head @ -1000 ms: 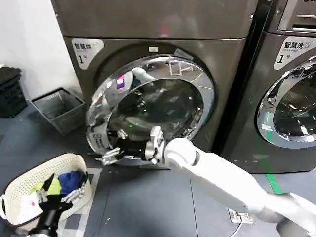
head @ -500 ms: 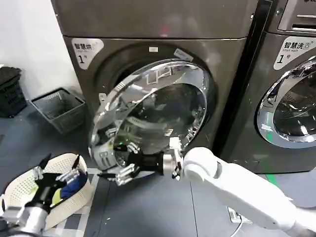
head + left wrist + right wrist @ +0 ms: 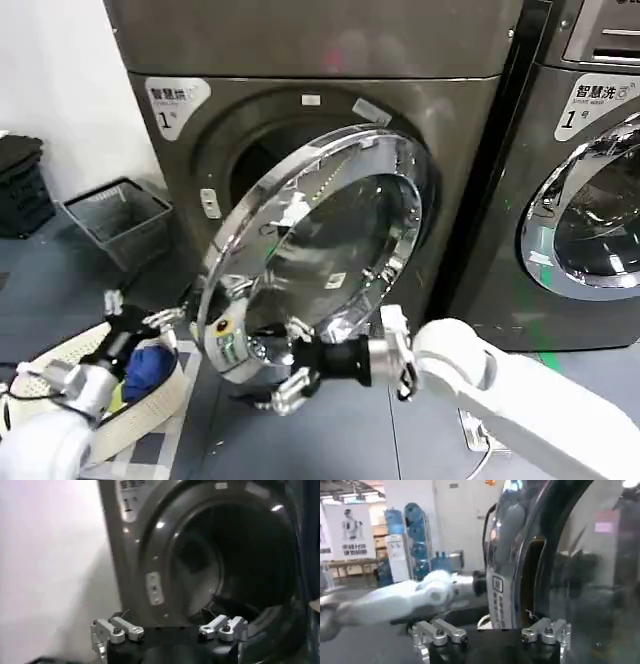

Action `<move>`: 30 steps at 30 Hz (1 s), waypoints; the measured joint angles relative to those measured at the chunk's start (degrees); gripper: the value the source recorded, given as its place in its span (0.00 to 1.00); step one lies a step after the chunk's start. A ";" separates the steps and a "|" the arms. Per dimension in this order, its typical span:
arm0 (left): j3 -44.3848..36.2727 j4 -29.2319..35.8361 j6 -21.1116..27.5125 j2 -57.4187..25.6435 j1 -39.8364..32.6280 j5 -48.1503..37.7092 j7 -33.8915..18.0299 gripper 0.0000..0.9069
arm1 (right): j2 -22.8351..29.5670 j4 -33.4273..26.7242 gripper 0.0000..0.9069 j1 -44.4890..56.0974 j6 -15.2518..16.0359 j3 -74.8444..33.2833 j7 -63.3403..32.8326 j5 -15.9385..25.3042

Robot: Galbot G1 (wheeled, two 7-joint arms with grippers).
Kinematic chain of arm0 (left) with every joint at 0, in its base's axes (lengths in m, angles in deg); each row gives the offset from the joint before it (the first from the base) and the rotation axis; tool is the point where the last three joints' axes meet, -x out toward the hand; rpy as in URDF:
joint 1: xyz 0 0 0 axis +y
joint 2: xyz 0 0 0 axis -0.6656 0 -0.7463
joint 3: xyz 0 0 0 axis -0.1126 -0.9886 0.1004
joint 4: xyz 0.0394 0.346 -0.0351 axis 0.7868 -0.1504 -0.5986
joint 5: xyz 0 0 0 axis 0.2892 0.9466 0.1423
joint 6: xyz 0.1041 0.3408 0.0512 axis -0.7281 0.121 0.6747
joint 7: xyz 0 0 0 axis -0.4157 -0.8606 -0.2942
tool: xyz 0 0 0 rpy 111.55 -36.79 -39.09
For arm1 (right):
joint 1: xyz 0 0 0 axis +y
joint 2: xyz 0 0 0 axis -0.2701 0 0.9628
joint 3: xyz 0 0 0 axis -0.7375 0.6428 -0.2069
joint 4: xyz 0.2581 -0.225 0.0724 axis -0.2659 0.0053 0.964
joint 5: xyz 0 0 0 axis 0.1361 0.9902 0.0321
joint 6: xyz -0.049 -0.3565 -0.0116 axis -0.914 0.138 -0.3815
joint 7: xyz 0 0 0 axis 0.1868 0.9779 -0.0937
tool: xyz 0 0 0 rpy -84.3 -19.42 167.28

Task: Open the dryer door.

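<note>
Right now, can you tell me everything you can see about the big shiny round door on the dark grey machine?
The big round dryer door with its shiny chrome ring has a dark glass bowl window in the middle. It stands partly open, swung out from the dark grey machine's drum opening, hinged on its right side. The chrome mirrors the room. The right gripper sits at its lower edge, fingers spread; whether they touch it is unclear.

Two machines (image 3: 330,120) (image 3: 590,150), two chrome-ringed doors (image 3: 320,250) (image 3: 585,215) (one swung open), two baskets (image 3: 125,220) (image 3: 120,400).
</note>
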 joint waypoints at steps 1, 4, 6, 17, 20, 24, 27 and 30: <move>-0.99 -0.32 -0.26 -0.70 -0.77 -0.06 0.45 1.00 | -0.81 0.38 1.00 0.59 -0.26 -0.34 0.51 0.61; -3.53 -0.93 -1.25 -2.44 -2.63 -0.12 1.80 1.00 | -3.21 1.56 1.00 2.79 -1.22 -1.95 1.49 2.90; -4.95 -1.05 -1.87 -3.42 -3.64 -0.22 2.92 1.00 | -4.62 2.17 1.00 4.75 -1.89 -3.50 2.19 4.44; -10.57 -0.55 -5.32 -8.05 -6.26 -2.45 9.70 1.00 | -9.90 5.29 1.00 30.75 -8.46 -24.99 -1.23 11.17; -11.90 -0.41 -5.62 -8.91 -7.14 -2.96 10.35 1.00 | -9.09 6.13 1.00 39.61 -9.37 -33.90 -4.46 9.81; -14.23 -0.40 -6.05 -10.20 -8.76 -4.60 11.34 1.00 | -6.79 7.54 1.00 52.80 -10.73 -47.90 -8.41 8.91; -16.62 -0.41 -6.30 -11.11 -10.35 -4.86 11.88 1.00 | -4.51 8.53 1.00 62.03 -11.65 -58.19 -9.86 8.96; -19.05 -0.56 -6.31 -11.42 -11.99 -5.41 11.94 1.00 | -0.69 9.71 1.00 70.34 -13.02 -67.90 -10.80 9.80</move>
